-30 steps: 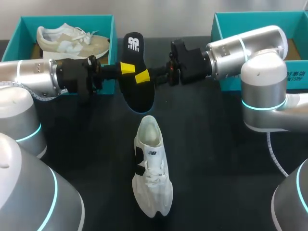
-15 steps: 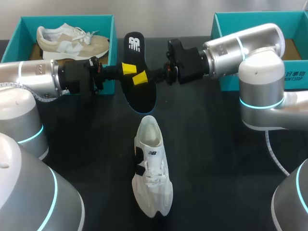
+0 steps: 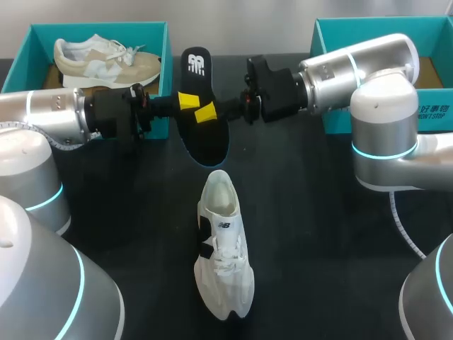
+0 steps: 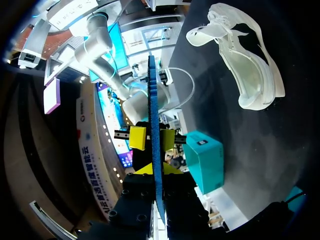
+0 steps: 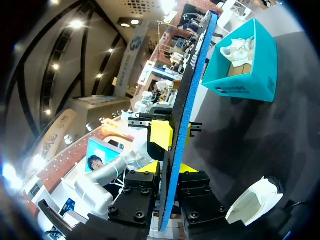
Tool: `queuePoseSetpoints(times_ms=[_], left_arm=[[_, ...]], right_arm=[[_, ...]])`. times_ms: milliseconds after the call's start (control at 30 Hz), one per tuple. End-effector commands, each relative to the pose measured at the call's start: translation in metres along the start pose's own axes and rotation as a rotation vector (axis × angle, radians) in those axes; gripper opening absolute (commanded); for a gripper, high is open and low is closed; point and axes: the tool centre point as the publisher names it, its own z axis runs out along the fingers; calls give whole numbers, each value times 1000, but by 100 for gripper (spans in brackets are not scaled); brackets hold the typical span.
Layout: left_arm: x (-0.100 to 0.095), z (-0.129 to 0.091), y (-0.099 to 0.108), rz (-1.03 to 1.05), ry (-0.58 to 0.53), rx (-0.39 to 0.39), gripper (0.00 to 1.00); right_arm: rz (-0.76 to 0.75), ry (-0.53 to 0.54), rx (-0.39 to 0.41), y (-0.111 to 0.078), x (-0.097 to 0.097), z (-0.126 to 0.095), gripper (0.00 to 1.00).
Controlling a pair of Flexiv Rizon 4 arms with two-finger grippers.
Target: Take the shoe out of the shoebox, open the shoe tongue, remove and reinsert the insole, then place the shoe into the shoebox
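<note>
A black insole (image 3: 207, 142) hangs in the air above the table's far middle, held flat-side up between my two arms. My left gripper (image 3: 187, 101) is shut on its left edge, and my right gripper (image 3: 207, 113) is closing on its right edge just beside it. In the left wrist view the insole (image 4: 154, 100) runs edge-on out of my left gripper (image 4: 156, 172), with the right gripper's yellow tips on either side of it, not yet closed on it. In the right wrist view the insole (image 5: 192, 85) stands edge-on in my right gripper (image 5: 170, 170). The white shoe (image 3: 223, 248) lies on the table below, heel toward the insole.
A teal shoebox (image 3: 99, 27) at the far left holds a beige shoe (image 3: 106, 60). Another teal box (image 3: 368, 21) stands at the far right behind my right arm. Bare black table surrounds the white shoe (image 4: 240, 65).
My right gripper has moved slightly left and up and partly closed its fingers around the insole. The left arm and the white shoe have not moved.
</note>
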Motion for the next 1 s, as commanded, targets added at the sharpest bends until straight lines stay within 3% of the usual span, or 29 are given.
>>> queuePoseSetpoints(times_ms=[33,233,400,467,733,767,833,1000], left_arm=[[2,-2,-2,0,-4,-5,0],[3,-2,-1,-2,-4,-11,0],[4,-1,-1,-2,-5,-12,0],[4,-1,-1,-4,-5,-11,0],[8,1,-2,-21,-3,-6,0],[8,1,-2,-26,-3,-5,5],[8,0,-3,-31,-3,-2,100],[-2,-9,-5,-69,8,-4,100]], right_arm=[[9,-2,-4,-2,-1,1,26],[19,0,-4,-1,-2,2,10],[24,6,-3,-1,-3,4,11],[26,6,-4,-1,-3,4,0],[31,7,-6,-2,-4,4,0],[30,9,-7,-2,-4,4,0],[27,12,-11,-2,-5,3,0],[6,10,-30,-6,-6,-5,0]])
